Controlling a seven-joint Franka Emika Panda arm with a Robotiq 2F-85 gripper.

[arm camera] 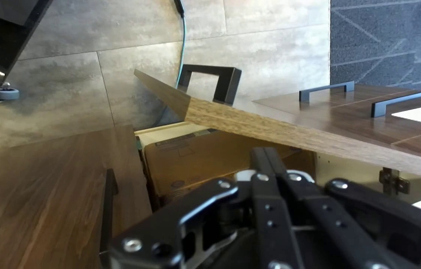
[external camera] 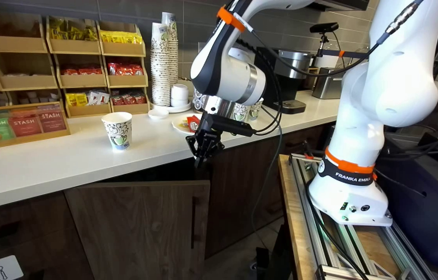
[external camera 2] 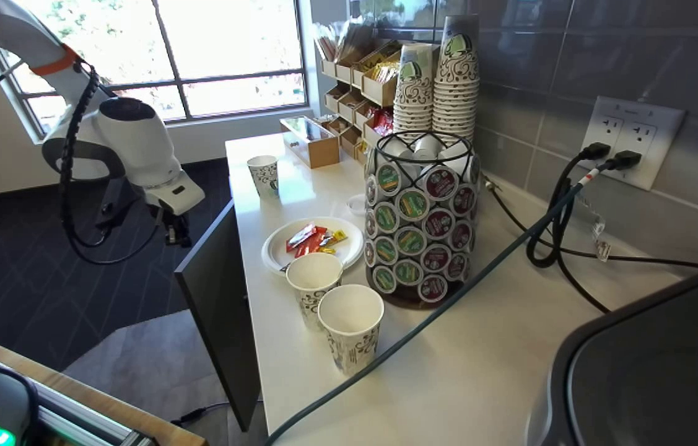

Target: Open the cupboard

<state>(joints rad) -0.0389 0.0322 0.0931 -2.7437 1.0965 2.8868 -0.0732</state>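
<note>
The cupboard's dark brown door (external camera: 137,229) stands partly open, swung out from under the white counter. It also shows in an exterior view (external camera 2: 218,310) and edge-on in the wrist view (arm camera: 270,127), with its black handle (arm camera: 229,84) on the outer face. A cardboard box (arm camera: 203,153) lies inside the cupboard. My gripper (external camera: 199,161) is shut and empty. It also shows in an exterior view (external camera 2: 178,238). In the wrist view, the closed fingertips (arm camera: 269,157) point down at the opening, on the inner side of the door. White rounded things behind the fingers are mostly hidden.
The counter edge (external camera: 152,161) runs just behind the gripper. A paper cup (external camera: 118,130) and a plate of packets (external camera 2: 287,260) stand on the counter. Matching dark door panel (arm camera: 64,194) sits beside the opening. The robot's wooden-topped stand (external camera: 290,217) is nearby.
</note>
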